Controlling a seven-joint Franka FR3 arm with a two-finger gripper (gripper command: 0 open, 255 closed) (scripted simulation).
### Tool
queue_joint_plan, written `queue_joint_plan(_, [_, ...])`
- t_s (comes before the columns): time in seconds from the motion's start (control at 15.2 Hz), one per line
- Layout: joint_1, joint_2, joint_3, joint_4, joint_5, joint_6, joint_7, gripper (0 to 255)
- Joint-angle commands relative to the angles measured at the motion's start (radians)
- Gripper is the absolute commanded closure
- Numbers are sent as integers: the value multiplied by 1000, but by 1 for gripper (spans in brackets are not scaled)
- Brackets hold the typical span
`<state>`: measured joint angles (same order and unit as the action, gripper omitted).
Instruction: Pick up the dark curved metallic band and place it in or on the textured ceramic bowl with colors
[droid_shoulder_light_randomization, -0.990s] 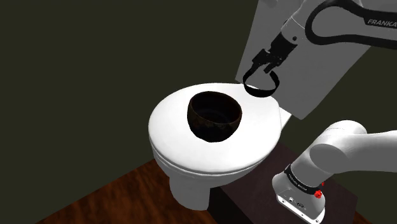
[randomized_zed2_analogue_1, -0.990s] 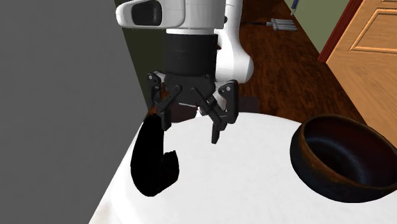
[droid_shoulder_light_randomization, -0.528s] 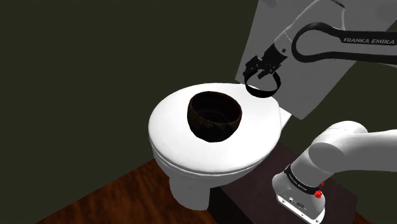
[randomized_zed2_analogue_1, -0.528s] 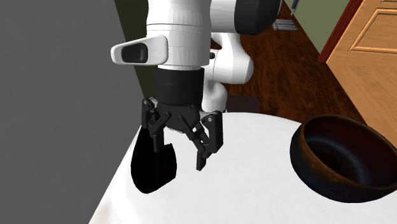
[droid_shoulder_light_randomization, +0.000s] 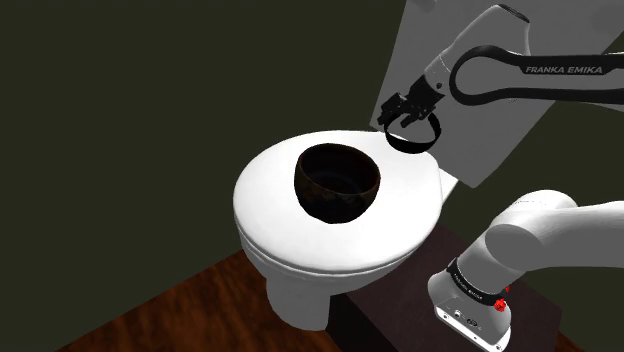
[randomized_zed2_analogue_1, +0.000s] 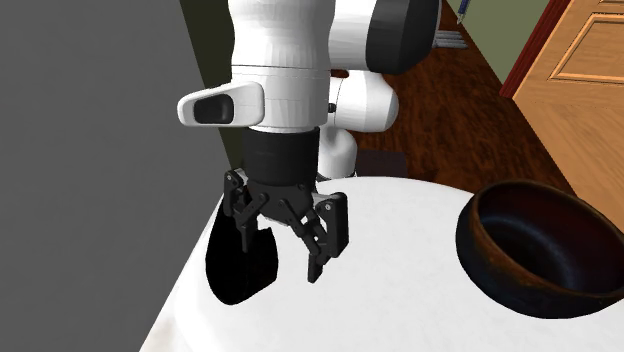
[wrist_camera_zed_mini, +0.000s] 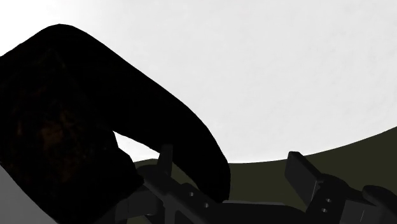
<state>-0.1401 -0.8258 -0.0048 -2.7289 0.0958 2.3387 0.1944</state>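
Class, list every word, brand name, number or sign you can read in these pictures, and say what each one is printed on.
"FRANKA EMIKA": on the white arm link in the shoulder view.
Small marks on the arm's base in the shoulder view: too small to read.
No other text is readable.

White arm (randomized_zed2_analogue_1: 292, 70) angled down, gripper (randomized_zed2_analogue_1: 283, 243) fingers apart

One dark band (randomized_zed2_analogue_1: 236, 276), one bowl (randomized_zed2_analogue_1: 545, 250) — one toilet (droid_shoulder_light_randomization: 400, 215).
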Motion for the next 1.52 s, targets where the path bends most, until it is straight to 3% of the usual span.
queue_joint_plan(0.0, [0,0,0,0,0,0,0,0])
queue_joint_plan(0.07, [0,0,0,0,0,0,0,0])
queue_joint_plan(0.13, [0,0,0,0,0,0,0,255])
queue_joint_plan(0.73, [0,0,0,0,0,0,0,255])
queue_joint_plan(1.45, [-5,-10,1,142,-9,-152,12,255])
